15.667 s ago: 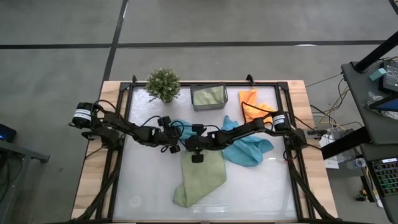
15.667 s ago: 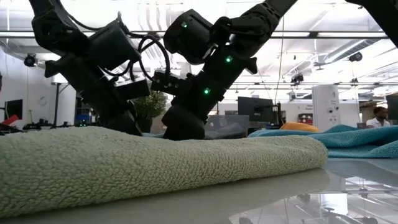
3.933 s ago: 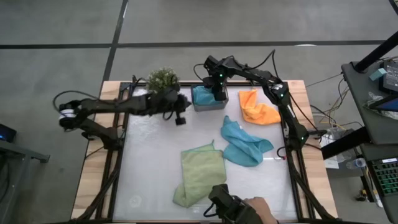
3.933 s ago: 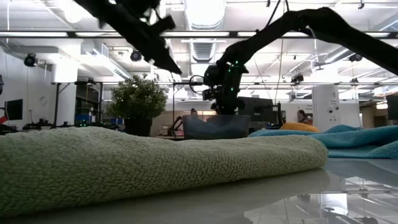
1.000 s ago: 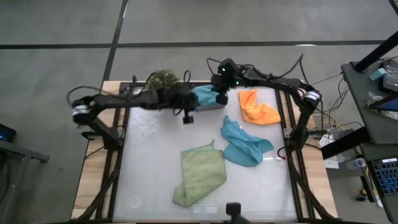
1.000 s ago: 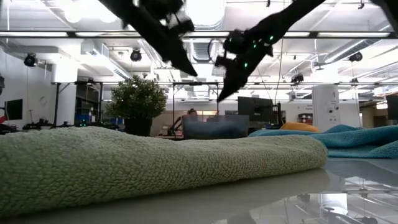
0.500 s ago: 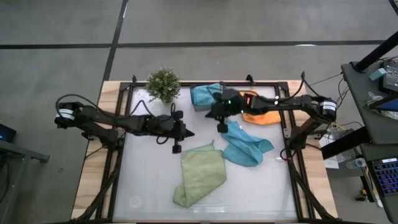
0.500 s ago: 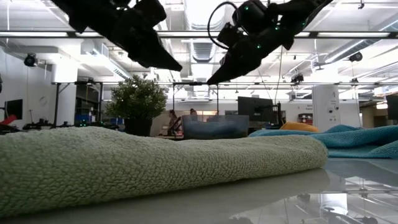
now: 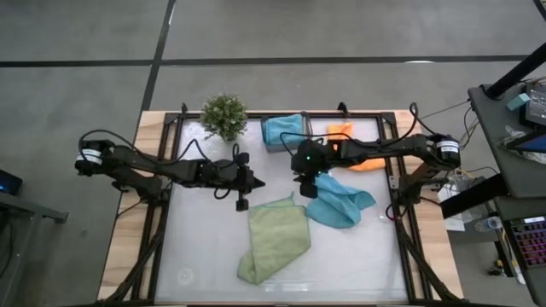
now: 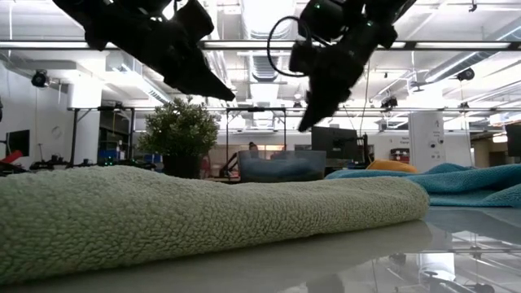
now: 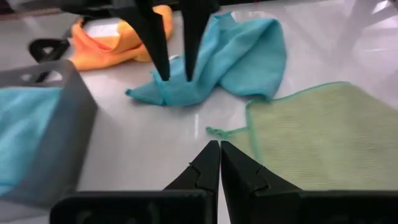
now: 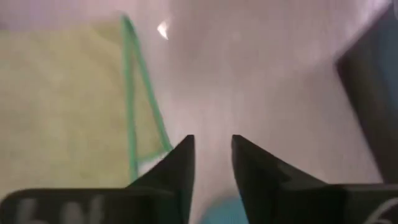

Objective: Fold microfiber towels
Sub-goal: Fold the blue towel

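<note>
A light green towel [image 9: 275, 239] lies crumpled on the white table top, one corner [image 11: 214, 130] pointing toward my left gripper [image 11: 219, 151], which hovers shut above bare table left of centre. A teal towel [image 9: 339, 201] lies crumpled to the right. Above its left corner [image 11: 163, 93] hangs my right gripper [image 11: 174, 59], open, fingers slanting down and clear of the cloth. An orange towel [image 9: 358, 156] lies at the far right, partly under the right arm. Another teal towel [image 9: 281, 128] sits in the grey bin [image 11: 68, 99].
A small potted plant [image 9: 223, 115] stands at the far left, beside the grey bin at the far edge. A black frame [image 9: 171, 162] runs round the white table top. Bare table lies to the left and along the near edge.
Both grippers have come away from the bin at the far edge toward the table's middle. My left gripper went toward the near left and then kept still. My right gripper swung toward the near side, ending over the teal towel's left corner.
</note>
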You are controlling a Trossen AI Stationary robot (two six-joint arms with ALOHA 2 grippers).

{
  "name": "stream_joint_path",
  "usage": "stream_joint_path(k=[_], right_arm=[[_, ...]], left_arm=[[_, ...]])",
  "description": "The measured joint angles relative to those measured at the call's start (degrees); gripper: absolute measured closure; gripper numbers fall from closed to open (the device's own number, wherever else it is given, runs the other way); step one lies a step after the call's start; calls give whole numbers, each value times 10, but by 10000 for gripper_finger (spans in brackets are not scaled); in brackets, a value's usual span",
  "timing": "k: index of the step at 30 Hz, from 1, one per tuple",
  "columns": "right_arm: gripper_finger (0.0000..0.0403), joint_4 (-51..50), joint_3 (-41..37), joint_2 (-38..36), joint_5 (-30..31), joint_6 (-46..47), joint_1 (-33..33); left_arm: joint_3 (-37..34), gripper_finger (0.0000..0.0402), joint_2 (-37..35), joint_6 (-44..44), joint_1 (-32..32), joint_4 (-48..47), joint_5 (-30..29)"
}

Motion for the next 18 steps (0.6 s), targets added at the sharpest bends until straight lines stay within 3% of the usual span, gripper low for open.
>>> stream_joint_path(k=[9,18], right_arm=[[199,-61,-42,0,45,46,-1],[168,-9,-93,0,91,9,-1]], left_arm=[[0,402,0,44,1,5,-73],[0,402,0,61,1,22,-82]])
